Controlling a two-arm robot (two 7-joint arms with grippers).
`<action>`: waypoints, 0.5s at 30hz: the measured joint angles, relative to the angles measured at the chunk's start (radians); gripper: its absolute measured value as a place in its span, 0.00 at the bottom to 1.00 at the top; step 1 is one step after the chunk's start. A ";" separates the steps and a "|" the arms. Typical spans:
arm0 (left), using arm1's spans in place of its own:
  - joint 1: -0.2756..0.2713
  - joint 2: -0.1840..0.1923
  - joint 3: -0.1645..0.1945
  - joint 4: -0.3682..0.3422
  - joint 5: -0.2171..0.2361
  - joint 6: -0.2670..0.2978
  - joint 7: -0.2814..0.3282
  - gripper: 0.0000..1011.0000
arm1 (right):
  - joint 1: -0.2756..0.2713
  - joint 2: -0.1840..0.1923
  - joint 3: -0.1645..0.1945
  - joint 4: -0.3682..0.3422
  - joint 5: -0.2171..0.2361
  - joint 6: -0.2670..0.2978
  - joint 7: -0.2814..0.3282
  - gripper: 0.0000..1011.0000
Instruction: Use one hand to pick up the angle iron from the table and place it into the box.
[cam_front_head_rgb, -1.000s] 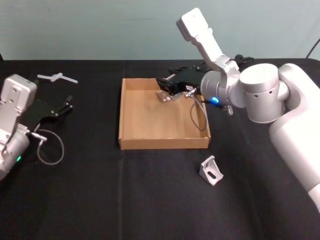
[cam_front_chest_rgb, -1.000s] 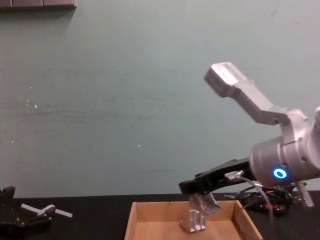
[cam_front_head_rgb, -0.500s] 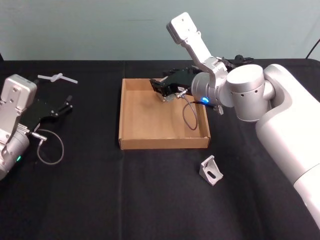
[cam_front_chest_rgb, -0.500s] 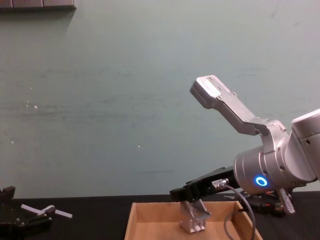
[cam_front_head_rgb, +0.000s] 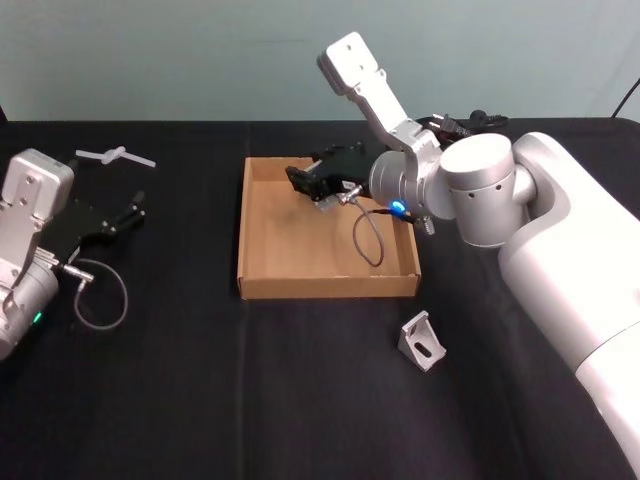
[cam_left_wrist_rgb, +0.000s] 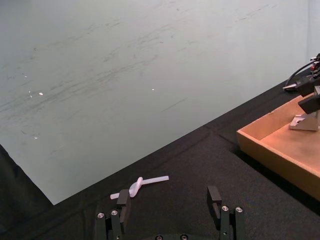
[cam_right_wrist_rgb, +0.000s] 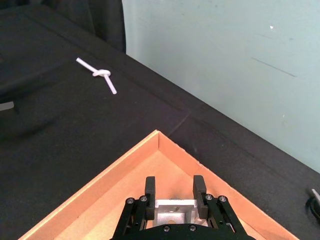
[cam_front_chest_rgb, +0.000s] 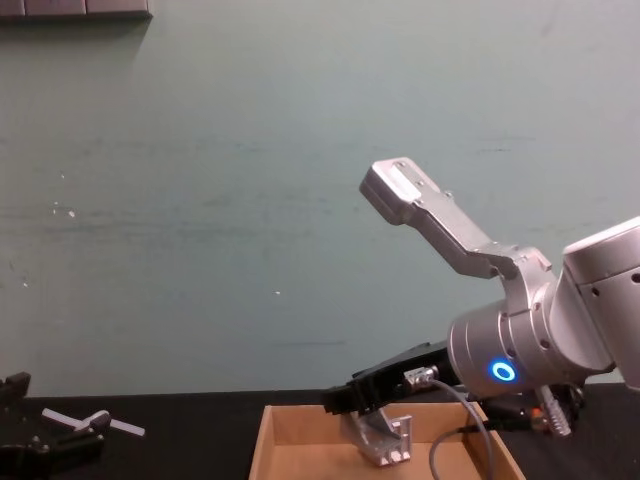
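The brown cardboard box (cam_front_head_rgb: 258, 285) lies mid-table. My right gripper (cam_front_head_rgb: 301, 180) hangs over the box's far left part, shut on a silver angle iron (cam_front_head_rgb: 327, 198). The right wrist view has that angle iron (cam_right_wrist_rgb: 174, 210) clamped between the black fingers (cam_right_wrist_rgb: 150, 186), above the box's corner (cam_right_wrist_rgb: 158, 134). From the chest the angle iron (cam_front_chest_rgb: 386, 441) hangs low inside the box (cam_front_chest_rgb: 268, 445), under the gripper (cam_front_chest_rgb: 345, 399). Another angle iron (cam_front_head_rgb: 423, 341) stands on the black table (cam_front_head_rgb: 300, 400), in front of the box's right corner. My left gripper (cam_front_head_rgb: 134, 212) rests open at the far left.
A white knotted plastic piece (cam_front_head_rgb: 115, 155) lies at the back left, ahead of the left gripper (cam_left_wrist_rgb: 168, 199). Black cables (cam_front_head_rgb: 470, 120) sit behind the box at the back right. A grey cable loop (cam_front_head_rgb: 100, 300) hangs by the left wrist.
The right gripper has carried the angle iron leftward over the box, towards its far left corner, and a little lower. The left arm has not moved.
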 joint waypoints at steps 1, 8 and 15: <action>0.000 0.000 0.000 0.000 0.000 0.000 0.000 0.99 | 0.000 -0.001 -0.001 0.002 -0.001 0.000 0.001 0.45; 0.000 0.000 0.000 0.000 0.000 0.000 0.000 0.99 | 0.001 -0.003 -0.003 0.008 -0.001 -0.005 0.007 0.45; 0.000 0.000 0.000 0.000 0.000 0.000 0.000 0.99 | 0.001 -0.003 -0.002 0.006 -0.001 -0.004 0.006 0.54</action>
